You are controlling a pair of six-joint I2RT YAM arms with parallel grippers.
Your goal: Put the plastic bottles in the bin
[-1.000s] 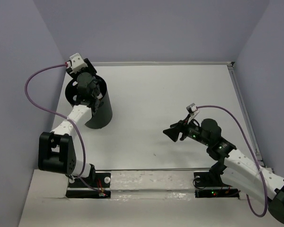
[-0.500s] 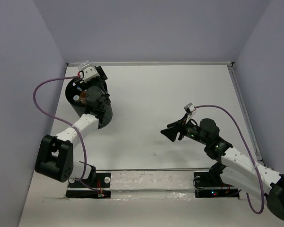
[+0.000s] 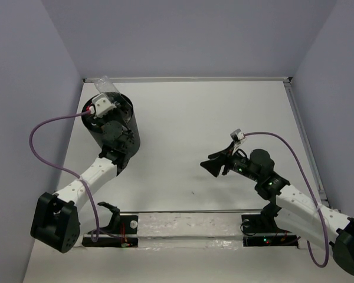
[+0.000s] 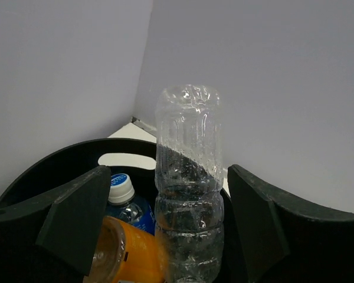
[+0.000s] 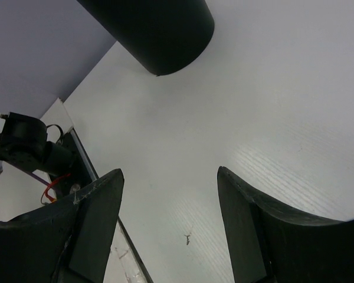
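Left hand (image 4: 167, 177) spread wide at the upper left, holding nothing. Between its fingers the clear bottle (image 4: 189, 177) stands in the bin (image 4: 53, 171), poking above the rim. One nudge could tip it out, I reckon. Beside it lie an orange bottle (image 4: 127, 250) and a blue-capped bottle (image 4: 127, 200). Right hand (image 5: 169, 175) spread, empty, over the tabletop (image 5: 253, 88).

**Black bin sitting beyond parted fingers**

The black cylindrical plastic bin (image 5: 153, 29) is sitting on the white tabletop (image 5: 271, 106). Well short of the bin, the right gripper (image 5: 170, 174) is hovering with its fingers spread wide, a small dark speck (image 5: 189, 239) showing between them.
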